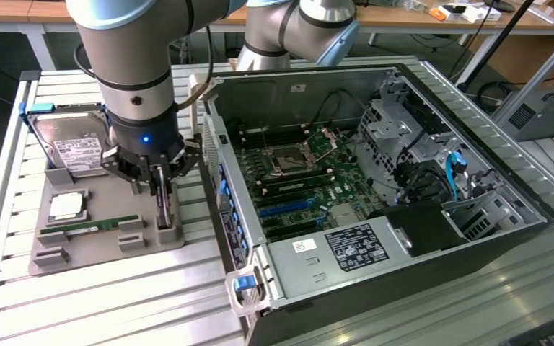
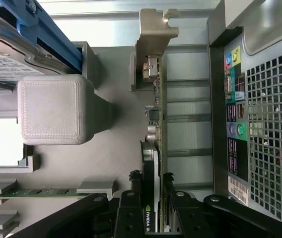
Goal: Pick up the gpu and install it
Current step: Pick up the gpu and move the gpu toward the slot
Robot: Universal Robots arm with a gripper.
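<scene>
- Three other parts share the gray tray (image 1: 94,252) with the gpu (image 2: 150,158): a hard drive (image 1: 70,144), a processor (image 1: 67,205) and a memory stick (image 1: 84,231)
- The card stands on edge in its tray slot, just beside the open computer case (image 1: 374,180)
- The gripper (image 2: 152,186) has its fingers (image 2: 130,210) closed against both faces of the card
- Tray and case sit on a slatted metal table (image 1: 113,303), with wooden desks (image 1: 402,14) behind

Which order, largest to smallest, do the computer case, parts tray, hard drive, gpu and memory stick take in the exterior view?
1. computer case
2. parts tray
3. hard drive
4. gpu and memory stick: unsure, since the gpu stands edge-on in the end effector.
</scene>
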